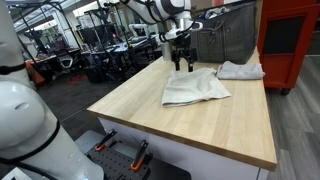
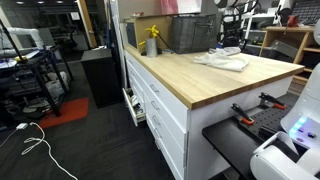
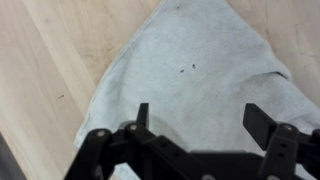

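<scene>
Over the cloth [image 1: 195, 88] on the table [image 1: 130, 110], your gripper [image 3: 203, 125] hangs released.
Its 2 fingers [image 3: 143, 115] stand wide apart above 1 end of the cloth, gripping nothing; whether they touch it cannot be told. The cloth lies spread mid-table, with a crumpled rag [image 1: 241, 70] near it. A dark mesh bin [image 2: 188, 32] stands at the table's back by yellow flowers in a grey cup [image 2: 152, 40]; the bin's contents cannot be made out.

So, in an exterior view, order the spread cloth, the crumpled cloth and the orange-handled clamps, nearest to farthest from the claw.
1. spread cloth, directly beneath the open claw.
2. crumpled cloth, off to the side, toward the far corner.
3. orange-handled clamps, down at the opposite, camera-side end.
</scene>
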Controlling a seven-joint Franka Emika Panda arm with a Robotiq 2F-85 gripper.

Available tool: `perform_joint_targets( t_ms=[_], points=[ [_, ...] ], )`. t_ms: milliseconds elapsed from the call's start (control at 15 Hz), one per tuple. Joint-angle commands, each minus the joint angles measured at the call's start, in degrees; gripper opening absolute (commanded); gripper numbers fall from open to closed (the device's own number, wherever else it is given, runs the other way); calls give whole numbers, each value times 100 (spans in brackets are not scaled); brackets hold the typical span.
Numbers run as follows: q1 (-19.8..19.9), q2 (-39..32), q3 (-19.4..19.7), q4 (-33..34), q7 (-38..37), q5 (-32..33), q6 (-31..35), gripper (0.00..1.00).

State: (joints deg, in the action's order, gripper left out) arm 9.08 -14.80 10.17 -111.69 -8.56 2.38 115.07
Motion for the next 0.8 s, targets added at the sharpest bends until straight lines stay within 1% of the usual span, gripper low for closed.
perform_joint_targets(
  t_ms=[0,133,333,533,600,733],
  points=[
    [30,357,-73,-479,147,-376,178,66],
    [5,279,-81,-467,-159,-569,216,49],
    [-24,197,-91,-432,-414,-825,344,27],
    [-32,156,-58,-518,-503,-830,525,5],
    [-26,153,-32,-598,-540,-772,651,0],
    [1,112,13,-742,-520,-728,844,0]
  ],
)
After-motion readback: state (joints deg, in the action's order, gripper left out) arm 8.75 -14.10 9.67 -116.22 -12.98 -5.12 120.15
